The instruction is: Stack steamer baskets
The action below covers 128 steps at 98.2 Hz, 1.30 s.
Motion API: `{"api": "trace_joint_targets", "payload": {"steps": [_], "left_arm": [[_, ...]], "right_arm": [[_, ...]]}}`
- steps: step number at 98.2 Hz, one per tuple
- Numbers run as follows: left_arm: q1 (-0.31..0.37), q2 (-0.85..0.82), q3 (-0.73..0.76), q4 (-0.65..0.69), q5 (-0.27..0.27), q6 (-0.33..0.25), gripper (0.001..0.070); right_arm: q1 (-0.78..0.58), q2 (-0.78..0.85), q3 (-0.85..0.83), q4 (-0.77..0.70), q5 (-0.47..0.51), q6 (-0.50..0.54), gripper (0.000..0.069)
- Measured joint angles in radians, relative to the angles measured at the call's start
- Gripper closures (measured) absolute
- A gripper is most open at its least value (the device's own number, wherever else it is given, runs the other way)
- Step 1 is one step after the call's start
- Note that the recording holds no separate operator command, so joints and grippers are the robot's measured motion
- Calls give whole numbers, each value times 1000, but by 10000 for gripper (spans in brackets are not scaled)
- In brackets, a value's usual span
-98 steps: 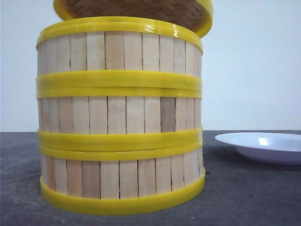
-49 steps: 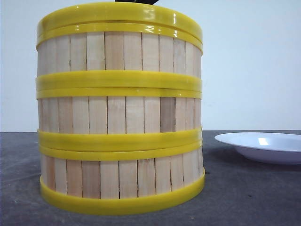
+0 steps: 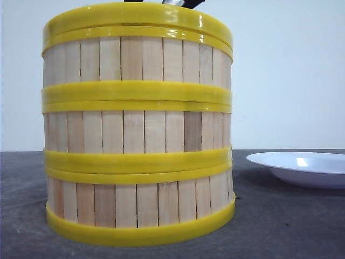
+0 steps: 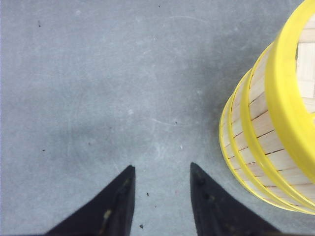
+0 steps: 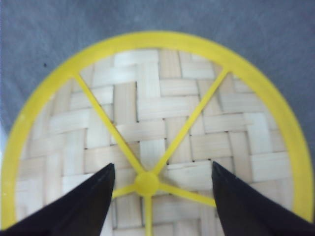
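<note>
We start at the left, where our left gripper [image 4: 161, 196] hangs over bare grey table [image 4: 98, 88]. Its two dark fingers [image 4: 115, 206] stand parted with only tabletop showing between them, so it is open and carries nothing. From that wrist camera the stack of steamer baskets [image 4: 266, 142] stands at about three o'clock of the fingertips, near but apart from them.

In the front view the three steamer baskets [image 3: 137, 129] fill the middle of the scene, set one on another in a straight column on the table [image 3: 280, 226]. The bottom basket [image 3: 140, 208] sits on the tabletop, the middle basket [image 3: 137, 132] rests on its rim, and the top basket [image 3: 137, 59] rests on that. The yellow rims meet closely at each joint, and the pale slats stand upright all round. We cannot see inside any basket, since the woven lid [image 3: 137, 16] closes the top one, its yellow rim seated on the top basket's rim.

Our right gripper [image 5: 160, 184] is directly above that lid [image 5: 157, 123]. Its fingers [image 5: 88, 201] are spread wide, one at nine o'clock and one at three o'clock of the small yellow knob [image 5: 146, 183] at the hub of the lid's ribs; neither finger touches the knob, so the gripper is open and grips nothing.

At three o'clock of the stack, well apart from it, lies a shallow white plate [image 3: 302, 168] on the table; nothing shows above its rim.
</note>
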Motion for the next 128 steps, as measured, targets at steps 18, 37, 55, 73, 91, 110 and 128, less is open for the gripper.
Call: {"api": "trace_joint_targets", "payload": {"steps": [18, 37, 55, 73, 91, 110, 128], "left_arm": [[0, 0, 0, 0, 0, 4, 514], [0, 0, 0, -1, 0, 6, 514], [0, 0, 0, -2, 0, 7, 514], [0, 0, 0, 0, 0, 7, 514], [0, 0, 0, 1, 0, 6, 514], [16, -11, -31, 53, 0, 3, 514], [29, -30, -132, 103, 47, 2, 514]], "right_arm": [[-20, -94, 0, -3, 0, -7, 305], [-97, -182, 0, -22, 31, -7, 305], [-208, -245, -5, -79, 59, -7, 305], [-293, -351, -131, -44, 59, -6, 305], [-395, -490, -361, 51, 58, 11, 305], [-516, -667, -631, 135, 59, 54, 305], [-645, -819, -844, 163, 60, 87, 305]]}}
